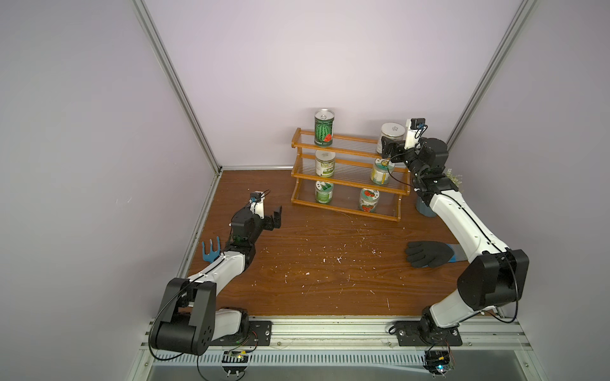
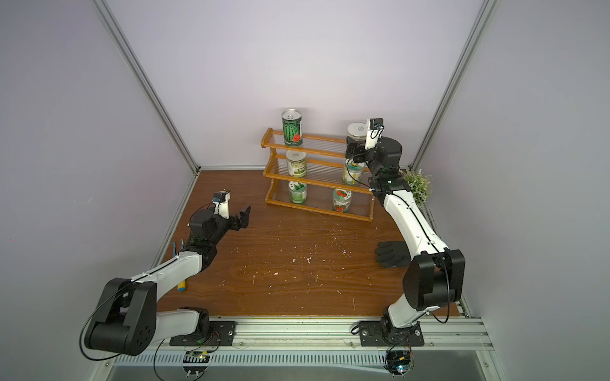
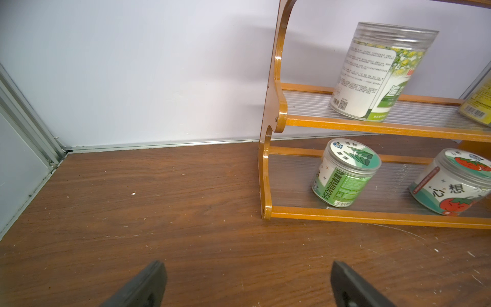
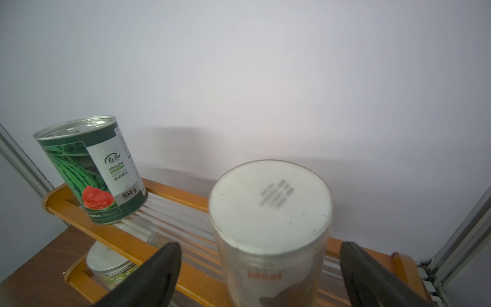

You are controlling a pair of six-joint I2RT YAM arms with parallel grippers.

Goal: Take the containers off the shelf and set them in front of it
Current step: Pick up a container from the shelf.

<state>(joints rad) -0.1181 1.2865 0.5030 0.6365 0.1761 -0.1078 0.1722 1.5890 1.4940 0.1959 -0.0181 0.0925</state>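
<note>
Shelf (image 1: 340, 209) pictured against back wall (image 1: 330, 66), right end close to corner post (image 1: 478, 85) and plant pot (image 1: 425, 208). Right gripper (image 4: 260, 247) spread wide around white-lidded jar (image 4: 271, 202) at top tier's right end, gaps visible both sides, nothing gripped. Watermelon can (image 1: 324, 132) stood at top tier's left end; white-lidded tin (image 1: 325, 164), flower jar (image 1: 380, 171), leaf jar (image 1: 323, 191), tomato jar (image 1: 369, 199) set on lower tiers. Left gripper (image 1: 278, 217) held with jaws far apart, empty, above tabletop (image 1: 313, 270) left of shelf. Open, white-flecked wood seen before shelf; black glove (image 1: 429, 253) near right edge, blue fork (image 1: 210, 252) near left edge.
</note>
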